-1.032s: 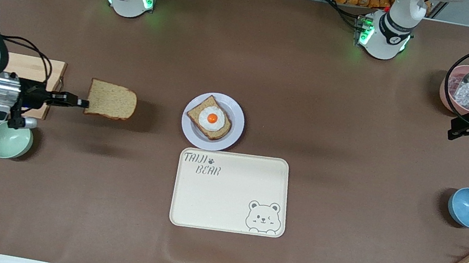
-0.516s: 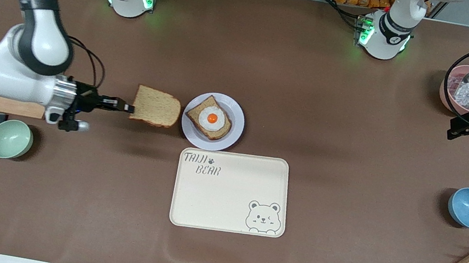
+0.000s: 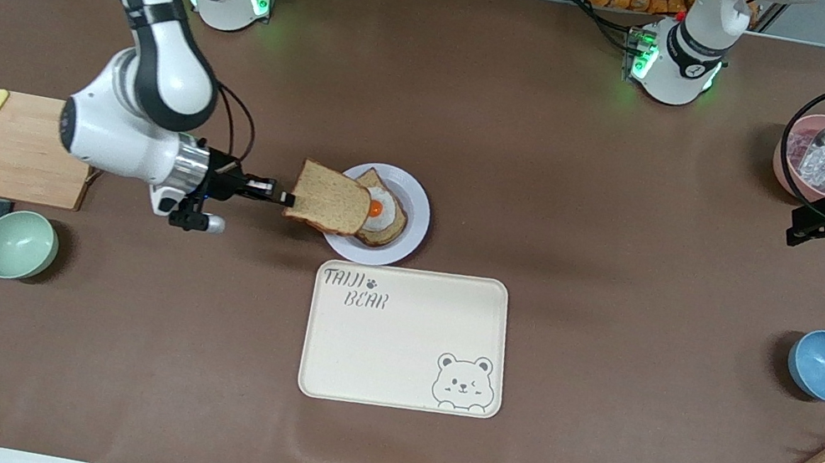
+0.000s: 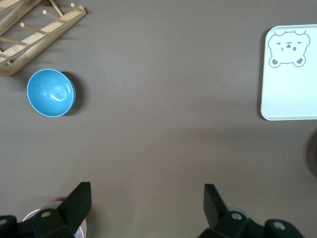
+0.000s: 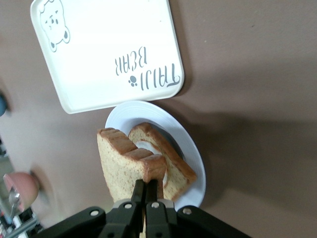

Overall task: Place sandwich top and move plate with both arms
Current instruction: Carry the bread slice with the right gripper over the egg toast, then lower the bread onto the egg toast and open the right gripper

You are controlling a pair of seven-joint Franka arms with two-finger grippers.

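Bread (image 3: 329, 201), the plain top slice, hangs pinched at its crust in the right hand (image 3: 284, 199), over the edge of the plate (image 3: 417, 207) toward the right arm's end, partly covering the egg slice (image 3: 383, 218). The plate sits mid-worktop, touching the tray (image 3: 406, 338), which lies nearer the camera. The left hand (image 3: 799, 228) waits over the worktop's left-arm end, beside the pink bowl (image 3: 787, 166).

Left wrist view: its hand (image 4: 147, 203) is spread wide and empty over bare worktop, with the blue bowl (image 4: 50, 92) and a tray corner (image 4: 290, 79) in sight.

Right wrist view: its hand (image 5: 145, 187) is clamped thin on the slice (image 5: 121, 166), which stands on edge above the plate (image 5: 190, 163) and egg slice (image 5: 168, 161).
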